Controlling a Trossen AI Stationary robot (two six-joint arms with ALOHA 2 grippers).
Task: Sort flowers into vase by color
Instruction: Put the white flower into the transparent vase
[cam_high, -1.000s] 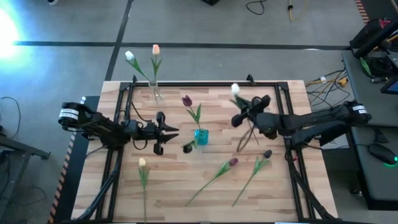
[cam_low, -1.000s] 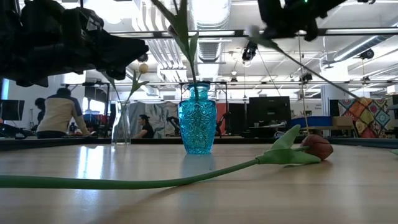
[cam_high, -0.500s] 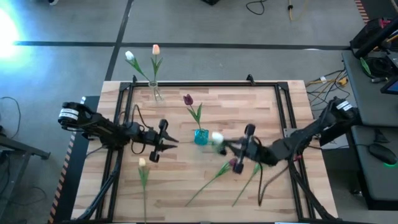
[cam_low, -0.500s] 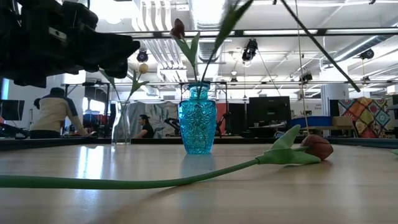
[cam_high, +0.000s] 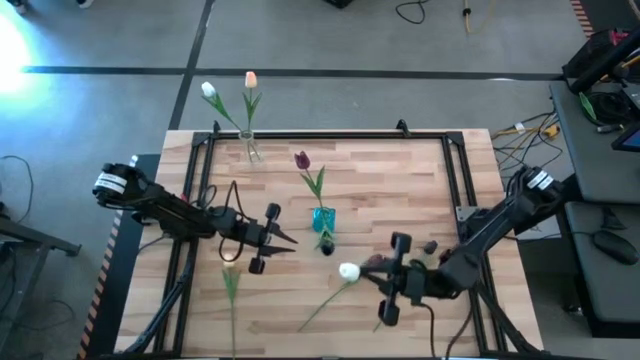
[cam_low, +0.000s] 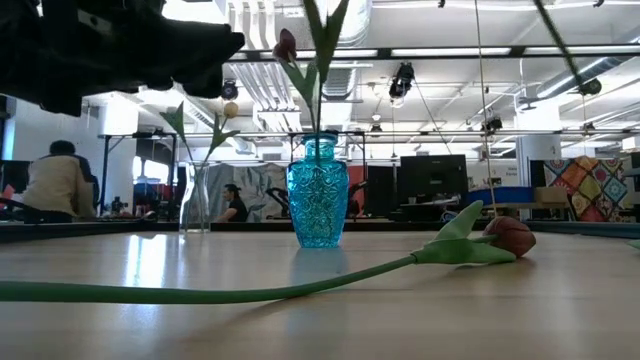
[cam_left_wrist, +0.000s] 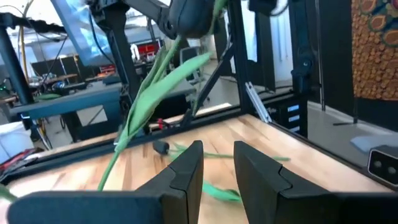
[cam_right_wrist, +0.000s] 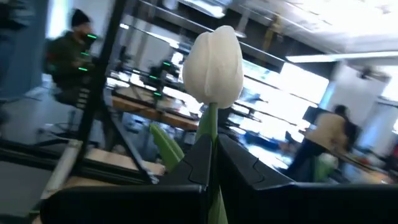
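Low and right of centre on the desk (cam_high: 470, 160), my right hand (cam_high: 372, 278) clenched a white tulip (cam_high: 348, 271) by its stem. At centre left my left hand (cam_high: 284, 240) hung released. Behind them the blue vase (cam_high: 323, 219) held one purple tulip (cam_high: 301, 160) and one nearly black one.

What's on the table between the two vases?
Nothing. In the high view the table is bare wood between the clear vase and the blue vase. The low view shows the same empty gap.
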